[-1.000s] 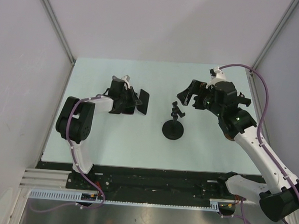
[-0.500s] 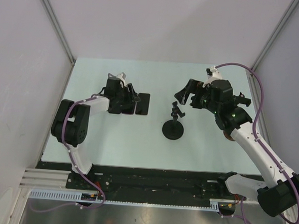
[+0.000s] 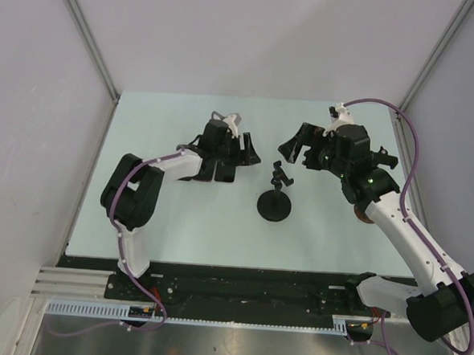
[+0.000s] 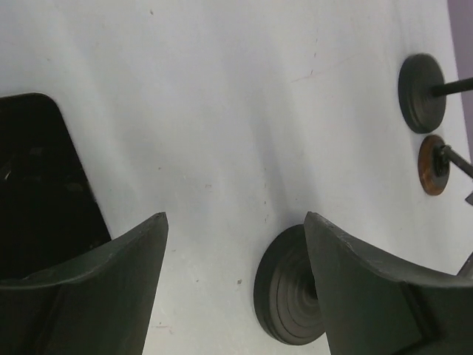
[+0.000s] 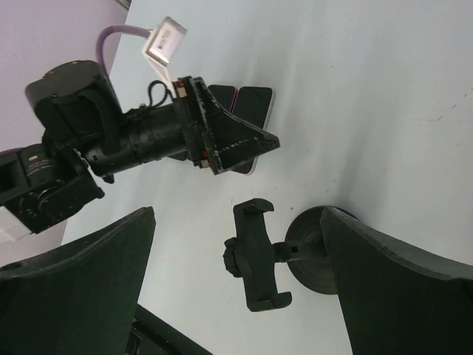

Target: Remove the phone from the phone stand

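Note:
The black phone (image 3: 222,173) lies flat on the table, left of the phone stand (image 3: 274,202), whose clamp (image 5: 256,255) is empty. My left gripper (image 3: 243,150) hovers just above the phone's right end, open, with nothing between its fingers. In the left wrist view the left gripper (image 4: 235,218) frames bare table, with the phone (image 4: 41,185) at the left and the stand's round base (image 4: 283,297) by the right finger. My right gripper (image 3: 298,151) is open behind and right of the stand. In its own view the right gripper (image 5: 238,213) brackets the clamp from above.
Two small discs, one black (image 4: 420,92) and one brown (image 4: 431,164), sit on the table to the right, under the right arm. White walls (image 3: 49,94) enclose the table on three sides. A black rail (image 3: 246,295) runs along the near edge.
The left gripper opened and let go of the phone, which now lies flat on the table. That gripper then shifted right over the phone. The right arm barely moved.

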